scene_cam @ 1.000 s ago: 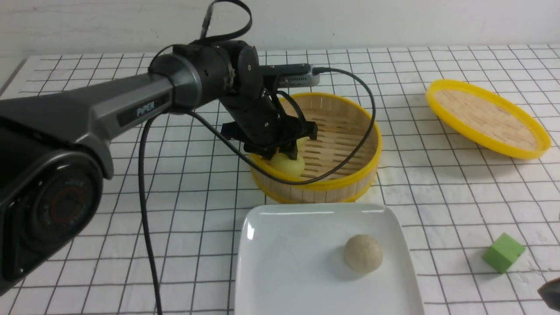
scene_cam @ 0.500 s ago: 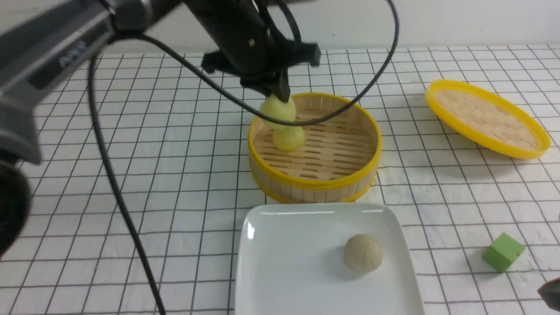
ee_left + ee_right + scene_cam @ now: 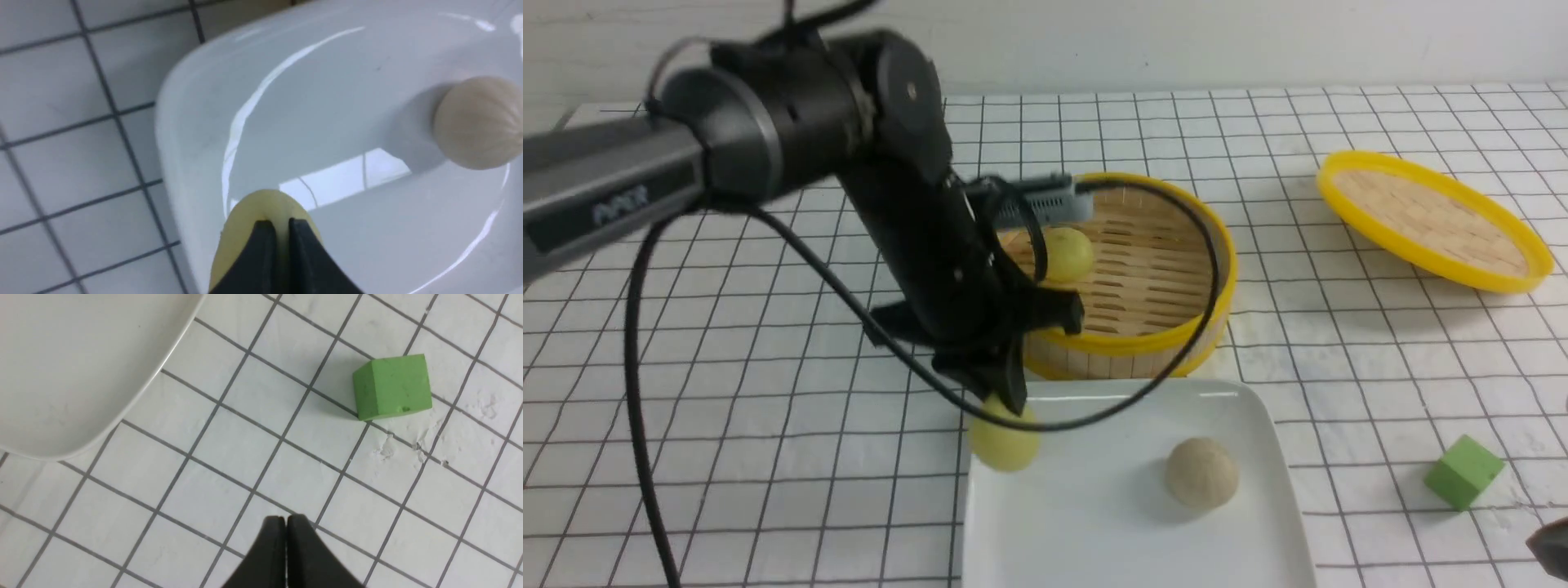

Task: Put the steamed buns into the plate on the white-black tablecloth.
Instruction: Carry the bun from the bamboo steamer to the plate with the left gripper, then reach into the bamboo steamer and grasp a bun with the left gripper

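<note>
Item: yellow bun (image 3: 1005, 441), carried, over the plate's (image 3: 1094, 539) left rim.
Your left gripper (image 3: 1006, 404) pinched it from above, jaws nearly closed into its soft top, likely to lower it inside the rim. Tan bun (image 3: 1201, 472) lay in the plate. Second yellow bun (image 3: 1066, 253) waited in the steamer (image 3: 1131, 347) behind the plate. Your right gripper (image 3: 285, 520) idled closed and empty, right of the plate.

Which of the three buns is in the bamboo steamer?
The far yellow bun; the other yellow bun is in the left gripper, the beige bun on the plate.
</note>
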Robot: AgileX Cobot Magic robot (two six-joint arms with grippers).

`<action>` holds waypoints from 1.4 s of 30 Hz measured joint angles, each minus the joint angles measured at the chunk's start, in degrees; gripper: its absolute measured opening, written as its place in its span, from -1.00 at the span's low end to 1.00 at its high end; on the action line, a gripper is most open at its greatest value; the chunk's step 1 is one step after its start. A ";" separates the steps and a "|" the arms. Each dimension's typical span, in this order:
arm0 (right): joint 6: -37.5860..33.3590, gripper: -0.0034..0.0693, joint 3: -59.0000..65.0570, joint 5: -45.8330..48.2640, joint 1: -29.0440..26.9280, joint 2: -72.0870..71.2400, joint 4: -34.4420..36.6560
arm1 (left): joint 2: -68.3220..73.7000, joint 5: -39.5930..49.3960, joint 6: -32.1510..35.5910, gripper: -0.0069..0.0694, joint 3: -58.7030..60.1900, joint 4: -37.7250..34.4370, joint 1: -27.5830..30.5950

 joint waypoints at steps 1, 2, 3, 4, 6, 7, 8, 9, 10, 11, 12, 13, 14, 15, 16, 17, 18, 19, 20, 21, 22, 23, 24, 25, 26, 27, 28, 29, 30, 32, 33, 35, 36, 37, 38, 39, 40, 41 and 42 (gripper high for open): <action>0.00 -0.83 0.00 -0.08 0.00 0.00 0.00 | 0.70 -1.50 0.82 -0.69 0.92 -1.09 0.00; 0.00 -0.82 0.00 -0.12 0.00 0.00 0.00 | 1.34 -2.74 1.62 -0.67 1.33 -2.23 0.00; 0.00 -0.82 0.00 -0.21 0.00 0.00 0.00 | 1.57 -2.95 1.90 -0.65 1.44 -2.41 0.00; 0.00 -0.82 0.00 -0.37 0.00 0.00 -0.02 | 2.05 -4.24 3.00 -0.60 1.57 -3.91 0.00; 0.00 -0.81 0.00 -0.55 0.00 0.00 -0.02 | 2.32 -5.28 4.21 -0.51 1.57 -5.17 0.00; 0.00 -0.82 0.00 -0.61 0.00 0.00 -0.02 | 2.36 -5.65 4.76 -0.46 1.57 -5.59 0.00; 0.00 -0.82 0.00 -0.65 0.00 0.00 -0.07 | 2.38 -6.06 5.09 -0.39 1.57 -6.10 0.00; 0.00 -0.81 0.00 -0.65 0.00 0.00 -0.07 | 2.43 -6.50 5.26 -0.32 1.57 -6.53 0.00; 0.00 -0.81 0.00 -0.65 0.00 0.00 -0.07 | 2.43 -7.18 5.32 -0.25 1.57 -6.93 0.00; 0.00 -0.81 0.00 -0.65 0.00 0.00 -0.07 | 2.43 -7.86 5.75 -0.17 1.57 -7.15 0.00; 0.00 -0.80 0.00 -0.65 0.00 0.00 -0.07 | 2.43 -8.66 5.75 -0.09 1.57 -7.37 0.00; 0.00 -0.80 0.00 -0.67 0.00 0.00 -0.07 | 2.43 -9.16 5.75 -0.01 1.51 -7.36 0.00; 0.00 -0.80 0.00 -0.67 0.00 0.00 -0.07 | 2.43 -9.26 5.75 0.04 1.41 -7.13 0.00; 0.00 -0.80 0.00 -0.72 0.00 0.00 -0.07 | 2.43 -9.04 5.75 0.12 0.82 -6.38 0.00; 0.00 -0.80 0.00 -0.78 0.00 0.00 -0.07 | 2.43 -8.57 5.75 0.18 -0.24 -5.31 0.05; 0.00 -0.80 0.00 -0.78 0.00 0.00 -0.07 | 2.43 -8.48 5.75 0.19 -0.72 -5.14 0.11; 0.00 -0.80 0.00 -0.78 0.00 0.00 -0.07 | 2.43 -7.71 5.75 0.23 -2.52 -3.40 0.11; 0.00 -0.79 0.00 -0.78 0.00 0.00 -0.07 | 2.43 -7.32 5.75 0.25 -3.99 -2.31 0.11; 0.00 -0.79 0.00 -0.78 0.00 0.00 -0.07 | 2.48 -6.97 5.18 0.27 -6.53 -0.77 0.11; 0.00 -0.79 0.00 -0.78 0.00 0.00 -0.01 | 2.50 -6.91 4.45 0.27 -8.84 0.37 0.11; 0.00 -0.79 0.00 -0.78 0.00 0.00 0.15 | 2.78 -6.83 3.38 0.26 -11.34 1.52 0.11; 0.00 -0.79 0.00 -0.78 0.00 0.00 0.14 | 2.83 -6.83 3.15 0.26 -11.86 1.75 0.11; 0.00 -0.79 0.00 -0.82 0.00 0.00 0.14 | 3.34 -6.78 1.49 0.23 -15.56 3.22 0.11; 0.00 -0.79 0.00 -0.82 0.00 0.00 0.14 | 3.94 -6.64 0.25 0.18 -18.21 4.23 0.11; 0.00 -0.79 0.00 -0.82 0.00 0.00 0.07 | 4.65 -6.42 -1.05 0.10 -20.83 5.08 0.11; 0.00 -0.79 0.00 -0.82 0.00 0.00 0.00 | 5.78 -5.95 -2.69 -0.04 -23.83 5.81 0.11; 0.00 -0.78 0.00 -0.82 0.00 0.00 -0.06 | 6.22 -5.72 -2.86 -0.09 -24.80 6.00 0.11; 0.00 -0.78 0.00 -0.82 0.00 0.00 -0.05 | 8.23 -4.63 -3.62 -0.34 -28.46 6.57 0.11; 0.00 -0.78 0.00 -0.82 0.00 0.00 -0.05 | 9.39 -3.89 -3.83 -0.47 -30.11 7.14 0.11; 0.00 -0.78 0.00 -0.82 0.00 0.00 -0.05 | 12.24 -3.11 -4.10 -0.69 -33.37 8.48 0.11; 0.00 -0.78 0.00 -0.82 0.00 0.00 -0.05 | 13.54 -2.93 -4.25 -0.76 -34.90 9.08 0.11; 0.00 -0.78 0.00 -0.82 0.00 0.00 -0.05 | 16.43 -2.80 -4.80 -0.80 -36.85 10.12 0.11; 0.00 -0.78 0.00 -0.82 0.00 0.00 -0.05 | 18.13 -2.73 -5.52 -0.81 -38.04 10.50 0.11; 0.00 -0.78 0.00 -0.82 0.00 0.00 -0.05 | 18.64 -2.73 -5.59 -0.81 -38.17 10.59 0.11; 0.00 -0.78 0.00 -0.82 0.00 0.00 -0.05 | 20.04 -2.89 -5.83 -0.79 -38.71 10.80 0.11; 0.00 -0.78 0.00 -0.82 0.00 0.00 -0.05 | 21.30 -3.28 -5.82 -0.73 -38.89 11.04 0.11; 0.00 -0.78 0.00 -0.82 0.00 0.00 -0.05 | 21.90 -3.67 -5.82 -0.68 -38.97 11.23 0.04; 0.00 -0.77 0.00 -0.82 0.00 0.00 -0.05 | 22.61 -4.60 -5.82 -0.60 -39.01 11.57 0.04; 0.00 -0.77 0.00 -0.84 0.00 0.00 -0.05 | 22.71 -4.60 -5.88 -0.58 -39.01 11.54 0.04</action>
